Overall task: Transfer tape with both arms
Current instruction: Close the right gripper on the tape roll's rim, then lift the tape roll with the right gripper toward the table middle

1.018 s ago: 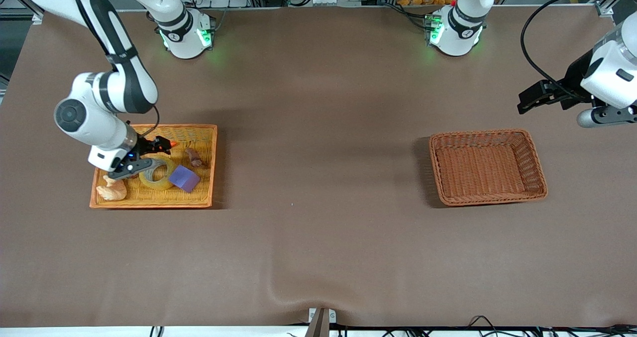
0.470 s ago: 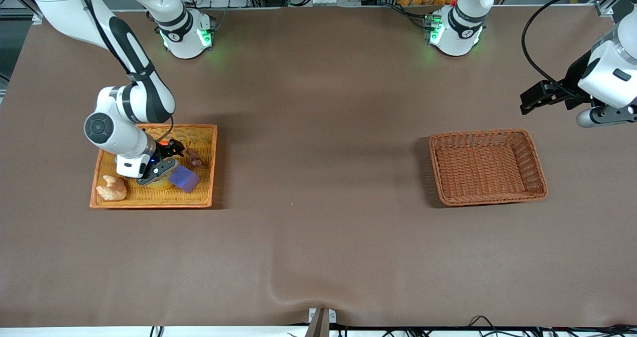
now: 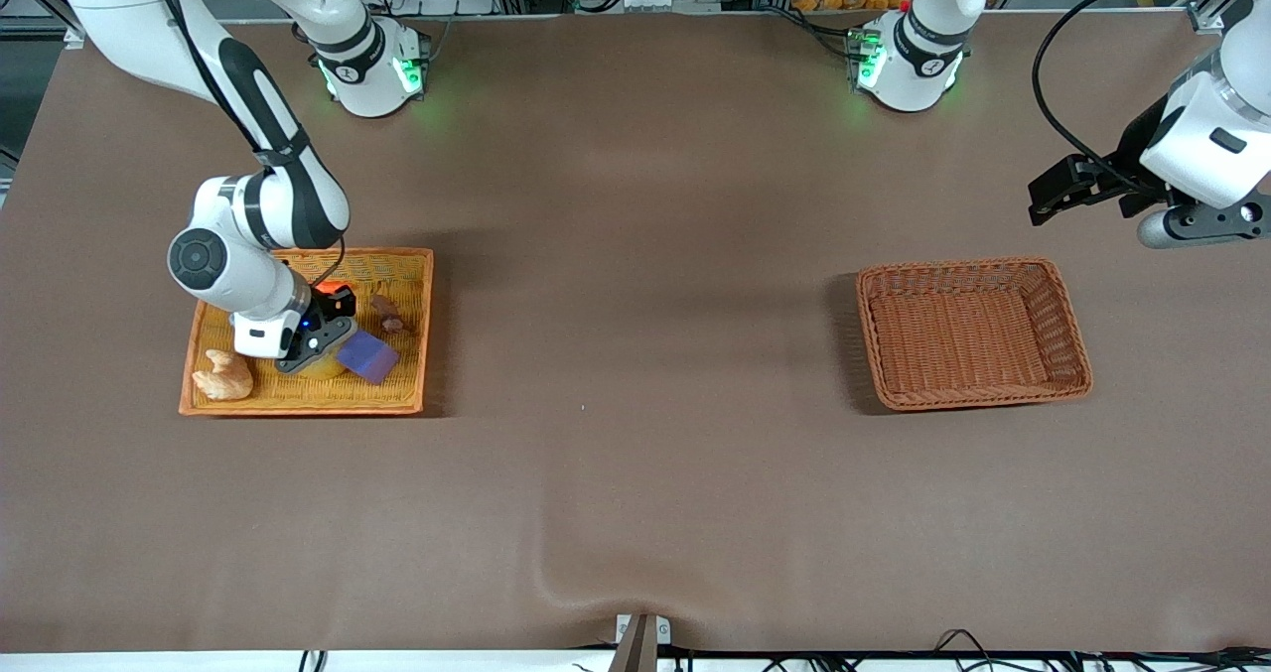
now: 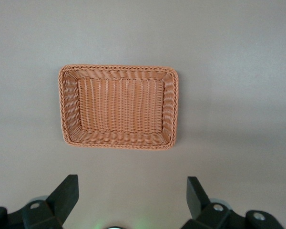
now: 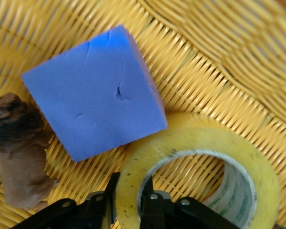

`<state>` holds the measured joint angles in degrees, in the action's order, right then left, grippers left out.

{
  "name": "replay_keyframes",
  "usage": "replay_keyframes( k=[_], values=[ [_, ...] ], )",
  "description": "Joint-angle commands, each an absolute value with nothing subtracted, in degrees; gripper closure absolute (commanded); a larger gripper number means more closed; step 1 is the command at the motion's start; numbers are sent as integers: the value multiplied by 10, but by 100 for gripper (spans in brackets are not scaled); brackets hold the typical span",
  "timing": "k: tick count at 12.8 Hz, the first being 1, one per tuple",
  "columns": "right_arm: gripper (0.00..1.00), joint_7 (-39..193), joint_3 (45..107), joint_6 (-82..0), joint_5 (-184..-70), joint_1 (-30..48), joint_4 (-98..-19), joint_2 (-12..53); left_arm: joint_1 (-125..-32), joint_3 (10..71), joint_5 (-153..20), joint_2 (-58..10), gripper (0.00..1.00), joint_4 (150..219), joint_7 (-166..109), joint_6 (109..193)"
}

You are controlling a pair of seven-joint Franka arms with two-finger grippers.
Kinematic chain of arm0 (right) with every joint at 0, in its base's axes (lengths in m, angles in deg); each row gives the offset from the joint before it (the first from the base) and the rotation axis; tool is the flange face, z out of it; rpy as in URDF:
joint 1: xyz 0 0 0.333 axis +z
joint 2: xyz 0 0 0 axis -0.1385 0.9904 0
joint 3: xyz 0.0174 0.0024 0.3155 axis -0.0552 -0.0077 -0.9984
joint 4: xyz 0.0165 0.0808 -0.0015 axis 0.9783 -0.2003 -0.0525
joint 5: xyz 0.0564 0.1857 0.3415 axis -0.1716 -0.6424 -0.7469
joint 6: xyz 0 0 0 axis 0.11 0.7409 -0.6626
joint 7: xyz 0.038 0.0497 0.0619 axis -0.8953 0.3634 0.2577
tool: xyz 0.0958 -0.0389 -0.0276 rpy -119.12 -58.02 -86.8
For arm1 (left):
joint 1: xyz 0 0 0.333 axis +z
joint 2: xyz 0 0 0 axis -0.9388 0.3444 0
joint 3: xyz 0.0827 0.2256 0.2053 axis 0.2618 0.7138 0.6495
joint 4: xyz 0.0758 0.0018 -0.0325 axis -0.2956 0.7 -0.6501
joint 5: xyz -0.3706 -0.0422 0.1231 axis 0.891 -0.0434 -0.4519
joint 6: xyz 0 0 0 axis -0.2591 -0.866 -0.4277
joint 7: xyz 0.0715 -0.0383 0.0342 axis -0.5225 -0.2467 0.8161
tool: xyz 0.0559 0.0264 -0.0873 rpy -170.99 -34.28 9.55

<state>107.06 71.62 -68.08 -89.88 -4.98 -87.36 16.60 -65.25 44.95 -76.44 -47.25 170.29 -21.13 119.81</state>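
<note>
The yellow translucent tape (image 5: 257, 167) lies flat in the orange tray (image 3: 298, 409) at the right arm's end of the table, touching the purple block (image 5: 93, 109). In the front view the right gripper (image 3: 320, 337) is down in the tray and covers most of the tape (image 3: 324, 365), beside the block (image 3: 368, 357). In the right wrist view the right gripper (image 5: 130, 180) is shut on the tape's wall, one finger inside the ring and one outside. The left gripper (image 3: 1055, 192) hangs open and empty in the air at the left arm's end; it also shows in its wrist view (image 4: 132, 200).
An empty brown wicker basket (image 3: 968, 267) stands on the table toward the left arm's end and shows in the left wrist view (image 4: 119, 68). The tray also holds a pale bread-like piece (image 3: 223, 377) and a brown lump (image 3: 387, 315), the latter seen beside the block (image 5: 19, 157).
The right gripper has moved across the tray onto the tape, come down, and its fingers have closed on the tape's wall. The left arm has shifted slightly.
</note>
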Motion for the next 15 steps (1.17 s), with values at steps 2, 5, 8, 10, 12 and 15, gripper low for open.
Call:
replay_keyframes(
  k=[2,5,8,10,12,15],
  values=[
    [100,1078,714,-462,-900,-50,-753,121,-650,439,-771,-490,0,1698,-221,1191],
    [100,1067,714,-308,-907,-18,-621,123,-648,427,-769,-496,0,1700,-223,1183],
    [100,990,714,-313,-994,37,-573,148,-643,427,-758,-496,0,1702,-225,1181],
    [100,886,714,-313,-1012,92,-506,206,-644,427,-758,-496,0,1702,-225,1181],
    [100,769,715,-334,-1030,163,-449,258,-643,427,-758,-496,0,1702,-225,1180],
    [100,582,715,-439,-1031,266,-390,343,-641,430,-758,-496,0,1702,-225,1180]
  ],
)
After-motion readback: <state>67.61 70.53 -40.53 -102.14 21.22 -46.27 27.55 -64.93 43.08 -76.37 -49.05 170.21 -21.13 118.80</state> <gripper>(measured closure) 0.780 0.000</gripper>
